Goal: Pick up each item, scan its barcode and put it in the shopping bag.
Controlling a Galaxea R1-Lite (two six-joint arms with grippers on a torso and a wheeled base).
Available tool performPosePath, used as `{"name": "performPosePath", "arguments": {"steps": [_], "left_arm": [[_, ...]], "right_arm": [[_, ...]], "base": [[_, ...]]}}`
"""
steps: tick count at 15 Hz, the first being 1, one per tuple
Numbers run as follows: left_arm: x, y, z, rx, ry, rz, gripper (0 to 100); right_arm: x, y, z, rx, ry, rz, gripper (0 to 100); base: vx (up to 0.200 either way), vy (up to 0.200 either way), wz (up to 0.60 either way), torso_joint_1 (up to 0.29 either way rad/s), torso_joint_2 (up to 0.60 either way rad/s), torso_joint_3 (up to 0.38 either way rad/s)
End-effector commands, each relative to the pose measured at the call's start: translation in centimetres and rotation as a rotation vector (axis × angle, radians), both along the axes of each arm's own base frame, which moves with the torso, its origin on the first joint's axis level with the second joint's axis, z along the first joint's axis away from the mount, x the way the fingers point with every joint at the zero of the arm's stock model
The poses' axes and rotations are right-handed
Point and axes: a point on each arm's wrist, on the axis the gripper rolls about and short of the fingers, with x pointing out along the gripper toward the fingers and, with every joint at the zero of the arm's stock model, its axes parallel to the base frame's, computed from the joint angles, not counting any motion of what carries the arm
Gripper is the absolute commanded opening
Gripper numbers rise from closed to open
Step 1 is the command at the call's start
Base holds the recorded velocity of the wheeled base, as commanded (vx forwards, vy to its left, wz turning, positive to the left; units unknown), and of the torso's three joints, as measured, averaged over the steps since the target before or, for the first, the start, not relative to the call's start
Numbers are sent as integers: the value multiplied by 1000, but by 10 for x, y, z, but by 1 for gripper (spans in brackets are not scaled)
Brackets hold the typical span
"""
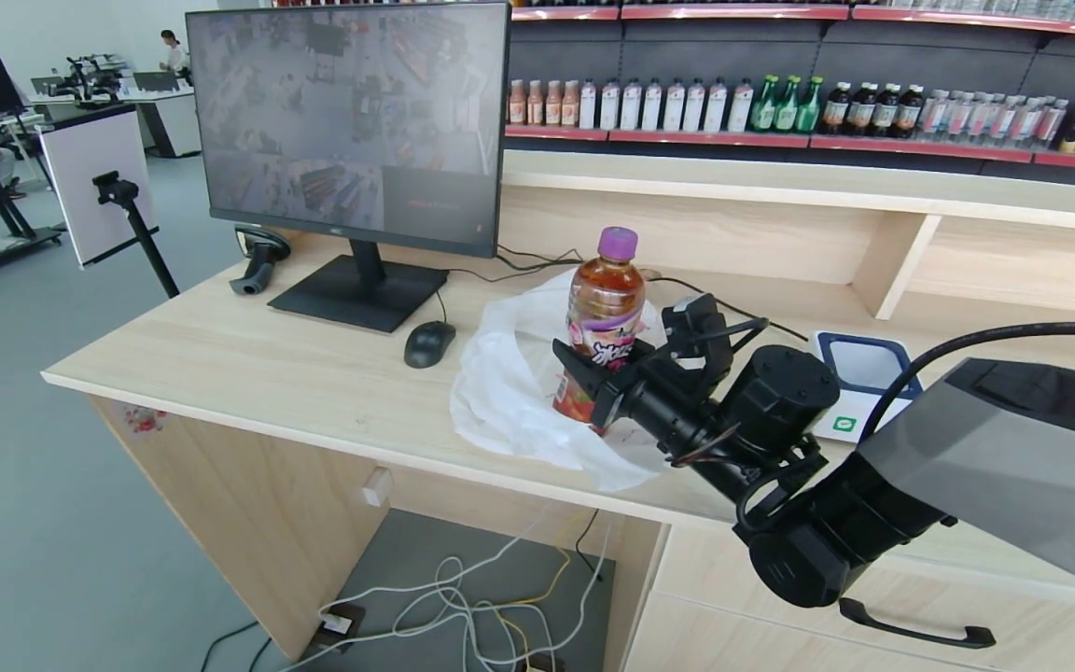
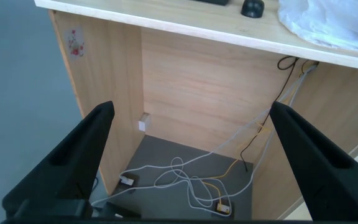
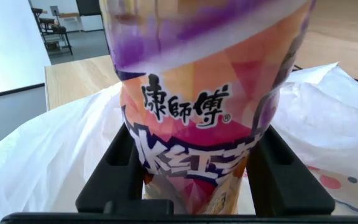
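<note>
1. Where the knee space opens under the counter, the left gripper hangs with its two black fingers spread wide apart and nothing between them. Loose cables lie on the floor beyond it.
2. Right gripper, centre of the head view: it is clamped on the lower half of the bottle, one finger on each side of the label. The right wrist view shows both fingers pressed against the bottle's sides.
3. Tea bottle, with a purple cap and an orange-pink label: it stands upright in the right gripper. Its base is among the folds of the bag, and whether it rests on anything cannot be told.
4. Shopping bag, thin white plastic: it is crumpled on the counter at centre frame and spreads around and under the bottle.
5. Counter, pale wood, crosses the frame from left to right.
6. Flat scanner pad, white with a dark frame: right of centre, just behind the right arm.
7. Black mouse: left of the bag, near it but not touching.
8. Monitor on a black stand: upper left.
9. Handheld barcode scanner: at the monitor's left.
10. Shelf of drink bottles: top right, behind the counter.
</note>
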Motion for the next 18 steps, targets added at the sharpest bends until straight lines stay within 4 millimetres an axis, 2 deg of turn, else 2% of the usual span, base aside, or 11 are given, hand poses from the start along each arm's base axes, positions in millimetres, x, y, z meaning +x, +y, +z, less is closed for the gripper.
{"name": "performPosePath", "arguments": {"steps": [1,7,15,16,18], "left_arm": [[0,0,0,0,-1,-1,100],[0,0,0,0,-1,1,100],[0,0,0,0,-1,1,100],[0,0,0,0,-1,1,100],[0,0,0,0,-1,1,100]], "right_arm": [[1,1,-4,-5,11,0,0],[3,2,-14,-18,32,1,0],[4,2,-16,-16,42,3,0],[4,2,-17,-16,44,3,100],[3,2,-16,-17,41,2,100]], "base": [[0,0,0,0,0,0],[0,0,0,0,0,0],[0,0,0,0,0,0],[0,0,0,0,0,0],[0,0,0,0,0,0]]}}
